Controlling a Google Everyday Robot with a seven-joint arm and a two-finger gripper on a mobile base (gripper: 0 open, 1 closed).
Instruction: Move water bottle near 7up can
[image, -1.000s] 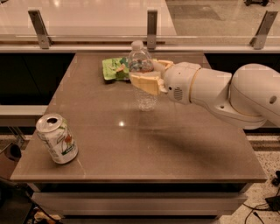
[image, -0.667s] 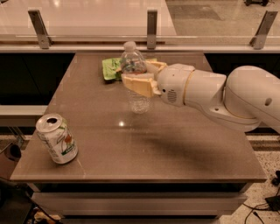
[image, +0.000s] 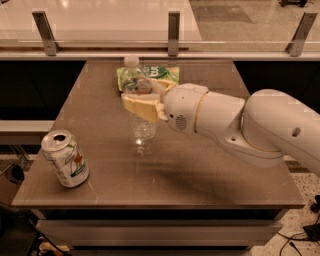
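Shifted left over the table (image: 225, 190), the gripper (image: 144, 96) clamps the water bottle (image: 142, 126), apart from the 7up can (image: 65, 159).

Single view, high, near, facing down over table (image: 215, 175); pincer (image: 140, 95) clasping water bottle (image: 142, 126) mid-frame.

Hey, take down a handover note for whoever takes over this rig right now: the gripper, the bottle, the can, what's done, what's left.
The gripper is shut on the water bottle at mid-table, with the arm reaching in from the right.
The water bottle is upright, just in front of the green snack bag. I cannot tell whether its base clears the table.
The 7up can stands at the front left corner, well apart from the bottle.
Done: bottle grasped.
Left: carry it front-left, set it beside the can, release.
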